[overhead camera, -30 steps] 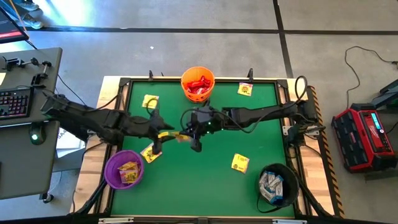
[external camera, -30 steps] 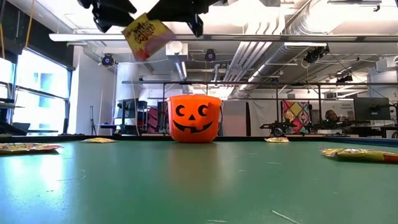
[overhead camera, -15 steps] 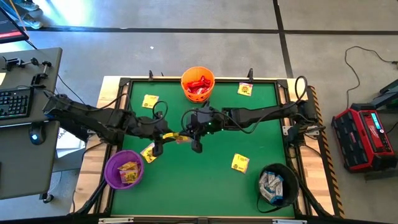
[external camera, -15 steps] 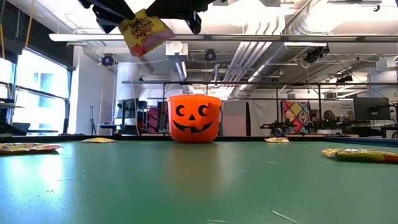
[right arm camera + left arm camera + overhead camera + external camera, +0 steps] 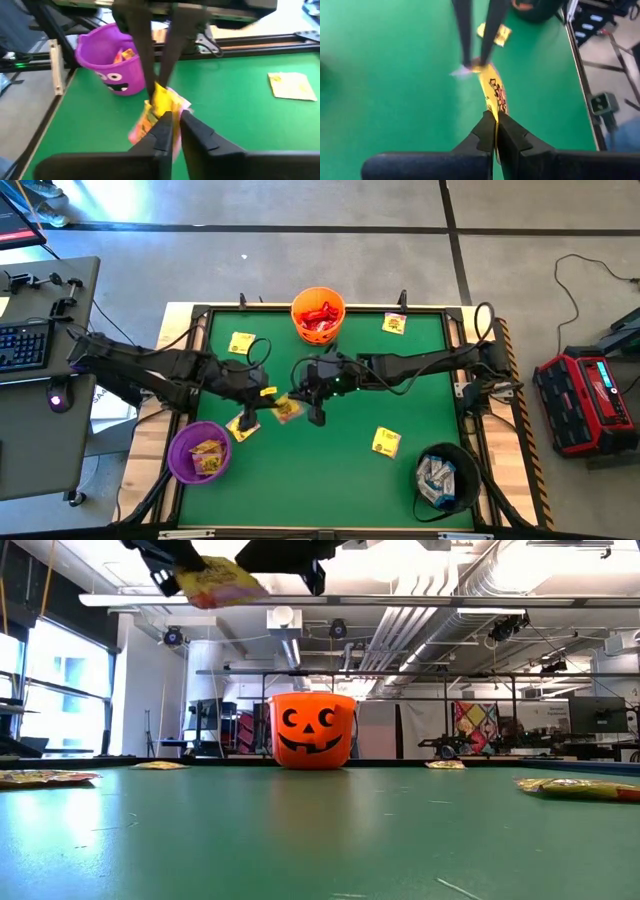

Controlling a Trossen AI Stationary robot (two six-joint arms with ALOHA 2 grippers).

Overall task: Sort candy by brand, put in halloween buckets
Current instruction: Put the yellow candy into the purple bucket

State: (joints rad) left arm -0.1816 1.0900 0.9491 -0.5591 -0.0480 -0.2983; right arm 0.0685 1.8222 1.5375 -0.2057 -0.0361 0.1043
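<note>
Left gripper (image 5: 270, 397): in the high view it is squeezed onto a yellow candy packet (image 5: 286, 409) held in the air over the middle of the green tabletop (image 5: 350, 480).
Right gripper (image 5: 312, 406): in the high view it sits at the other end of the packet; I cannot tell if it grips.
Buckets: the high view shows the purple bucket (image 5: 198, 451), orange bucket (image 5: 318, 314) and black bucket (image 5: 444, 477) well apart.
Low view: only the orange bucket (image 5: 313, 730) shows, with the packet (image 5: 215, 582) high above the tabletop.
Left wrist view: the left gripper (image 5: 495, 124) pinches the packet (image 5: 494, 93) at its edge; the other fingers (image 5: 462, 35) reach its far end.
Right wrist view: the packet (image 5: 159, 106) hangs just past the right gripper (image 5: 173, 120), near the purple bucket (image 5: 116, 64).
What could go wrong: the edge pinch is small, so the packet may slip; two grippers pulling may tear it.
</note>
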